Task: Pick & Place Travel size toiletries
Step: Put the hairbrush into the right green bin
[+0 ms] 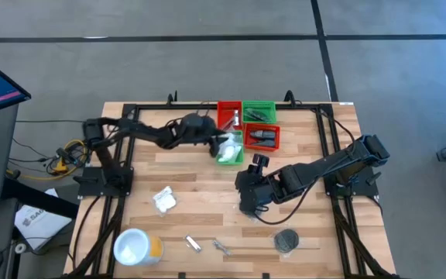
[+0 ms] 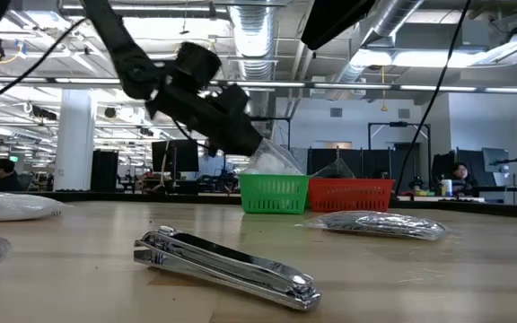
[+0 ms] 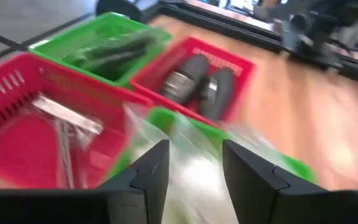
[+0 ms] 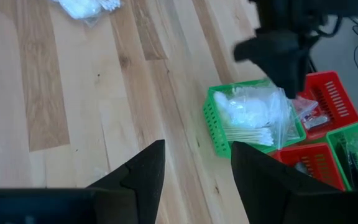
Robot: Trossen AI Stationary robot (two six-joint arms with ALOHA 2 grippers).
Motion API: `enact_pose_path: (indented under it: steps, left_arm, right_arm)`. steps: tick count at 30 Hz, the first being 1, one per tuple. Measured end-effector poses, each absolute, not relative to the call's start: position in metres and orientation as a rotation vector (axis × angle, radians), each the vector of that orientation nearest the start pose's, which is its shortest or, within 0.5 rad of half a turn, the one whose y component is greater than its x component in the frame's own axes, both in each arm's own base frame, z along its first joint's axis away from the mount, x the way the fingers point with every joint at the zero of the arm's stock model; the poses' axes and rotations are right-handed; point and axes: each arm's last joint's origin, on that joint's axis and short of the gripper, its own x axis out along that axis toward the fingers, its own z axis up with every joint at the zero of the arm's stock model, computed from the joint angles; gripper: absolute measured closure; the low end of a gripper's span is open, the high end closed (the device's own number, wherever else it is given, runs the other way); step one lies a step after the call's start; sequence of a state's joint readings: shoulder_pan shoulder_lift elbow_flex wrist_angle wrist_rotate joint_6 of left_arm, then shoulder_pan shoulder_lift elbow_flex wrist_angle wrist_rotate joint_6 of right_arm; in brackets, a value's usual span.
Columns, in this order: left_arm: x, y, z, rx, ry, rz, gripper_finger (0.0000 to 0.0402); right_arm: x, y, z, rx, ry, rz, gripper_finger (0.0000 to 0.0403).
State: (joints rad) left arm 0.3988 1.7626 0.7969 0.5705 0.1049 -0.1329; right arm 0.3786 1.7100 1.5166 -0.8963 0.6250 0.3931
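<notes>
My left gripper (image 1: 221, 143) hangs open over the near green bin (image 1: 235, 161), pointing down at a slant. Just under its tips (image 2: 257, 145) a clear packet of white cotton swabs (image 4: 253, 112) lies in that bin, its top sticking up above the rim (image 2: 275, 161). My right gripper (image 1: 246, 208) is open and empty, high over bare wood near the table's middle (image 4: 197, 168). Another white wrapped packet (image 1: 163, 200), a black disc in clear wrap (image 1: 287, 240) and thin silver pieces (image 1: 193, 244) lie flat on the table. My left gripper stands with its fingers (image 3: 148, 174) on either side of the swab packet's upper plastic (image 3: 191, 155), coming from above at a slant. The view is blurred, and I cannot tell whether a finger touches the plastic. The packet's body rests in the green bin.
Beyond the near green bin stand a red bin with dark grey bottles (image 1: 263, 138), a far green bin (image 1: 259, 112) and a far red bin (image 1: 229, 115). A white round tub with an orange side (image 1: 136, 246) sits at the near left. A black frame (image 1: 327, 136) borders the table.
</notes>
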Motion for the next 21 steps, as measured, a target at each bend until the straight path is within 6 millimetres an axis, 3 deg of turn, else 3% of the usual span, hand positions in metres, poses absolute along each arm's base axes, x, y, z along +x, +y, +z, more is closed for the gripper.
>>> enact_pose_path:
  steps: [8, 12, 21]
  left_arm:
    - [0.291, 0.088, 0.184, -0.191, 0.288, 0.22, 0.0264]
    - [0.278, 0.065, 0.186, -0.158, 0.288, 0.167, 0.0264]
    - [0.269, 0.031, 0.194, -0.126, 0.249, 0.107, 0.0264]
  right_arm:
    - [0.333, 0.117, 0.294, -0.145, 0.884, -0.399, 0.0233]
    - [0.332, 0.121, 0.286, -0.129, 0.923, -0.365, 0.0233]
    - [0.318, 0.125, 0.249, -0.066, 1.007, -0.403, 0.024]
